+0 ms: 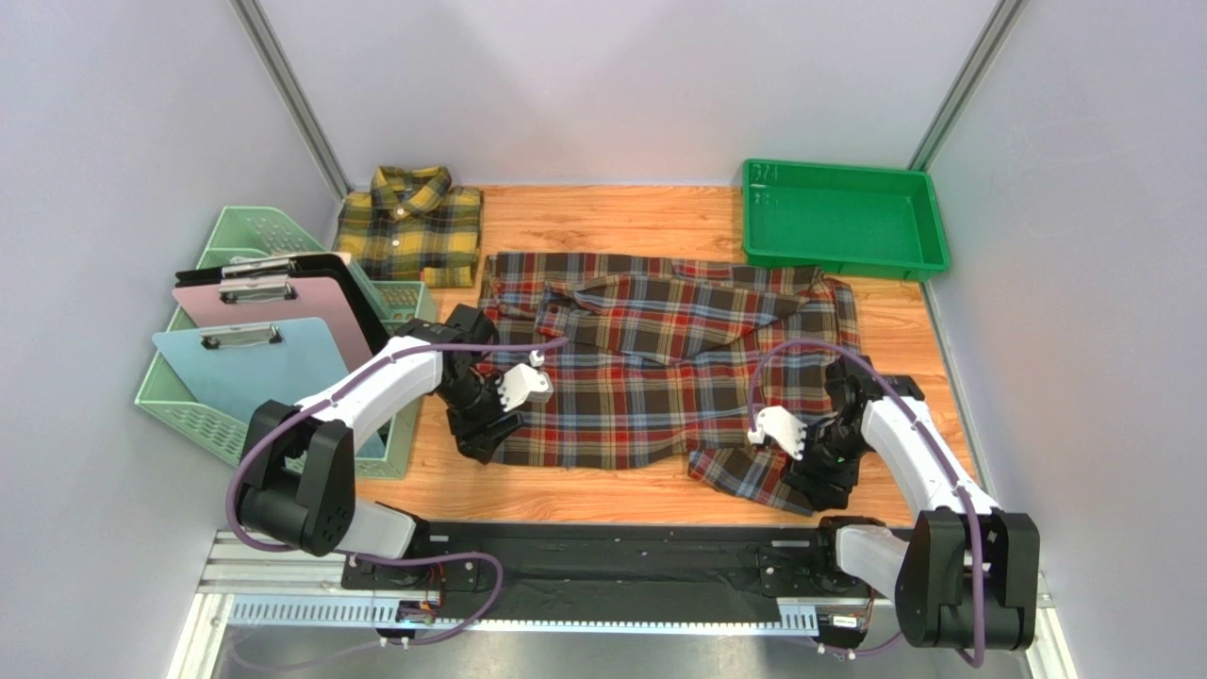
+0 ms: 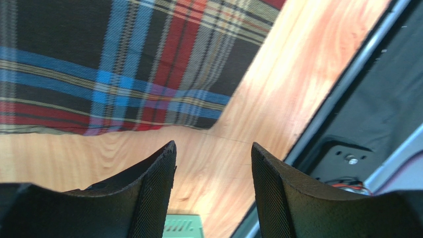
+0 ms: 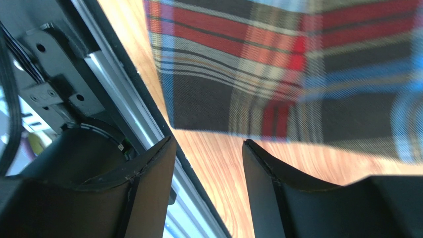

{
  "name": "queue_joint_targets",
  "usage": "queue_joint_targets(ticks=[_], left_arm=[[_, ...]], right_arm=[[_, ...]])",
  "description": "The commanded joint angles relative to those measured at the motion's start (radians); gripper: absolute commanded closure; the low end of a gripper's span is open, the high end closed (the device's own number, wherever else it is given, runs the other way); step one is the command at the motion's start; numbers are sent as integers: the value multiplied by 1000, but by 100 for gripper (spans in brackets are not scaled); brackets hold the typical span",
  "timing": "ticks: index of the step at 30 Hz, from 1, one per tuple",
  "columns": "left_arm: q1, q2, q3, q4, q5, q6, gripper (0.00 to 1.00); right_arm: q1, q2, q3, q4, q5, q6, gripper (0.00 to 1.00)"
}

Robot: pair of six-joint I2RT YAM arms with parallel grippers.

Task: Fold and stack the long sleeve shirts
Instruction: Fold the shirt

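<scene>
The left jaws and right jaws both gape, empty. The red shirt [image 1: 666, 354] lies spread on the table [image 1: 638, 488], long axis running from one pair to the other, a hem corner just ahead of each, nothing between them. The yellow shirt [image 1: 411, 227] sits folded far beyond the left jaws. From above, the arms hide both corners.

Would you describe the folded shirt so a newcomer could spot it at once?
Find the wooden table's far left corner, beside the green baskets of clipboards. The folded shirt lies there; its yellow-and-dark check sets it apart from the red-brown shirt spread mid-table.
</scene>
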Motion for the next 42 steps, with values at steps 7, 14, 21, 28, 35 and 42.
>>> queue_joint_targets(ticks=[7, 14, 21, 28, 35, 42], left_arm=[[-6, -19, -11, 86, -30, 53, 37], [-79, -123, -94, 81, -51, 145, 38], [-147, -183, -126, 90, -77, 166, 39], [-217, -163, -163, 116, -123, 160, 39], [-253, -137, -183, 193, -179, 137, 43], [-306, -158, -197, 227, -183, 116, 46]], right_arm=[[194, 65, -73, 129, 42, -99, 52], [224, 75, -72, 163, 64, 3, 83], [204, -68, -45, 111, 78, 57, 100], [152, -135, 50, 2, 38, 52, 100], [107, -132, 81, -34, 35, 28, 100], [106, -137, 96, -43, 28, 40, 100]])
